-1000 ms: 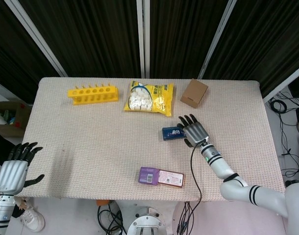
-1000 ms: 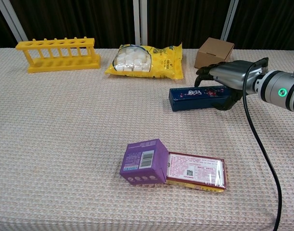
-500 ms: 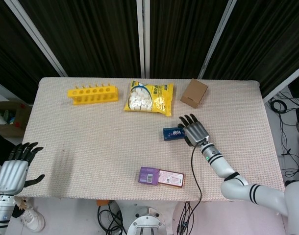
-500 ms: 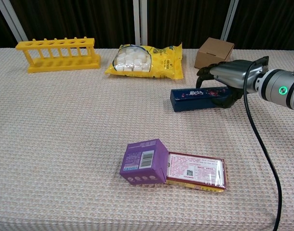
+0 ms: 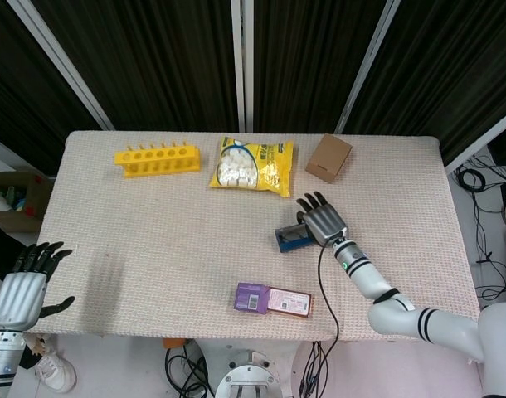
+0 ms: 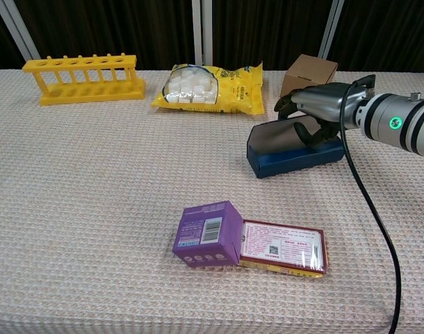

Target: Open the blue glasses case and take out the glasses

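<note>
The blue glasses case (image 6: 295, 158) lies right of the table's centre, its lid tipped up toward me so the dark underside shows. It also shows in the head view, where the case (image 5: 289, 240) sits just left of my right hand (image 5: 322, 222). My right hand (image 6: 320, 104) grips the lid, fingers over its top and the thumb hooked beneath. The inside of the case is dark and I see no glasses. My left hand (image 5: 22, 286) hangs off the table's front left corner, fingers spread and holding nothing.
A yellow test tube rack (image 6: 83, 76), a bag of white sweets (image 6: 210, 87) and a cardboard box (image 6: 309, 73) line the far side. A purple box (image 6: 206, 233) and a flat red box (image 6: 283, 247) lie near the front edge. A black cable (image 6: 368, 202) trails from my right wrist.
The case lid has swung up under my right hand; before, the case lay flat and closed. The case shifted slightly toward me. My left hand has not moved.
</note>
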